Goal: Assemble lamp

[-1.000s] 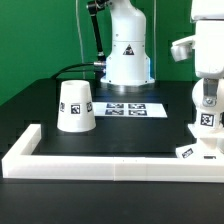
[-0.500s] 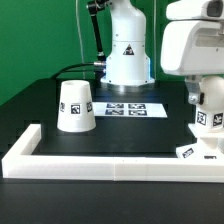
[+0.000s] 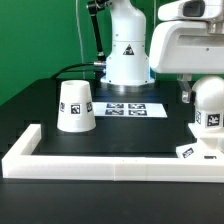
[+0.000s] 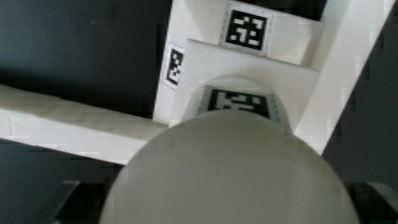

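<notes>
- The lamp shade [image 3: 75, 106] stands at the bench's 9 o'clock in the exterior view, well apart from the arm. I see little risk there.
- The bulb [image 3: 211, 100] stands at 3 o'clock, above the base [image 3: 192, 150]. I cannot tell if it is seated.
- The pincer [image 3: 200, 90] straddles its round head. It is clenched, not released.
- That curved head could slip, I judge, toppling the bulb toward the white rail [image 3: 110, 165].
</notes>
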Available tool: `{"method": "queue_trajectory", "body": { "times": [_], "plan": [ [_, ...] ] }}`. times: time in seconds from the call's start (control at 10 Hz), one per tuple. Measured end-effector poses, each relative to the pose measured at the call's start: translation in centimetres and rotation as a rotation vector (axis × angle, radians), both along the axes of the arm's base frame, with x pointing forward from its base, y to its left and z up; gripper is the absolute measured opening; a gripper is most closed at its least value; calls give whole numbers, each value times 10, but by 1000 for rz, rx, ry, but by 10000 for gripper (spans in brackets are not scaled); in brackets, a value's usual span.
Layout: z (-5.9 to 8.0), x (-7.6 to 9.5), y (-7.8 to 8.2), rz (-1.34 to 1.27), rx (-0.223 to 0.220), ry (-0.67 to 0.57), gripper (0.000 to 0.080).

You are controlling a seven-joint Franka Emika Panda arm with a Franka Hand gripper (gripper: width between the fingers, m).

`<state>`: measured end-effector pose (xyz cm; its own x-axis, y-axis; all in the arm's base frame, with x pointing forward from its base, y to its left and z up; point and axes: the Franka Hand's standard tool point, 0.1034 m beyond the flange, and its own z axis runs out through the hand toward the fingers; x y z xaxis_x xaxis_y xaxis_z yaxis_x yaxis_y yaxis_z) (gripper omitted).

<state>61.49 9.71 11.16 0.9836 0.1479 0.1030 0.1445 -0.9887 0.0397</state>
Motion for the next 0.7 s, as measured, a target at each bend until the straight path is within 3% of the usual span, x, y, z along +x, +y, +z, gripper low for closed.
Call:
{"method": "queue_trajectory", "body": {
  "times": [0.2, 0.7],
  "plan": [
    [0, 0, -2, -92, 9, -3, 580],
    [-2, -5, -2, -626, 89, 20, 580]
  ]
}}
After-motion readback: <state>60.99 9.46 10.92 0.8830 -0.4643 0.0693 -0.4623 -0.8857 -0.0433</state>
